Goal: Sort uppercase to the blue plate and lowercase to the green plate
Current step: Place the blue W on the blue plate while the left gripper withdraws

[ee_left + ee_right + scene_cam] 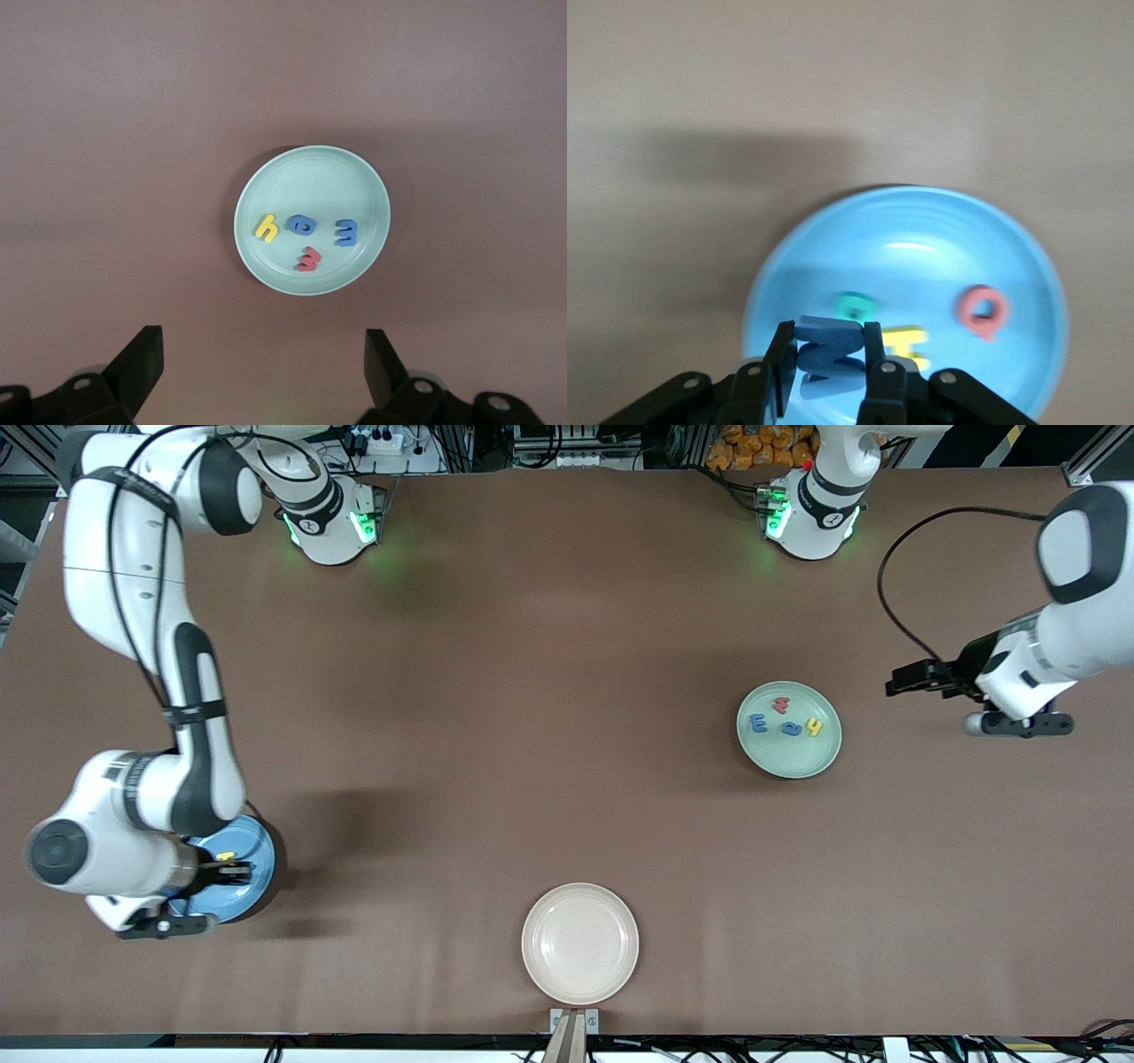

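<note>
In the front view you see the right gripper (215, 865) low over the blue plate (252, 859) at the right arm's end of the table, with a bit of the yellow H (226, 856) showing just beside its fingers; the arm hides most of that plate. Toward the left arm's end lies the green plate (788, 757), carrying four lowercase letters: the small red w (780, 706), the blue three-pronged m (758, 724), the rounded blue e (788, 729) and the yellow h (813, 727). The left gripper (904, 683) is moving in the air over bare table beside the green plate, near the table's edge. A cream-white plate (580, 943) sits at the table edge nearest the camera. In the left wrist view your left gripper (263, 363) has its jaws spread wide and holds nothing; the green plate (312, 168) lies well apart from its fingers, with the yellow h (267, 228), blue e (301, 225), blue m (347, 232) and red w (309, 259) resting inside it. In the right wrist view your right gripper (829, 359) is pinching the blue angular M (827, 353) between its fingers, over the blue plate (921, 221). On that plate lie the teal R (855, 306), the red Q (982, 311) and the yellow H (908, 343).
</note>
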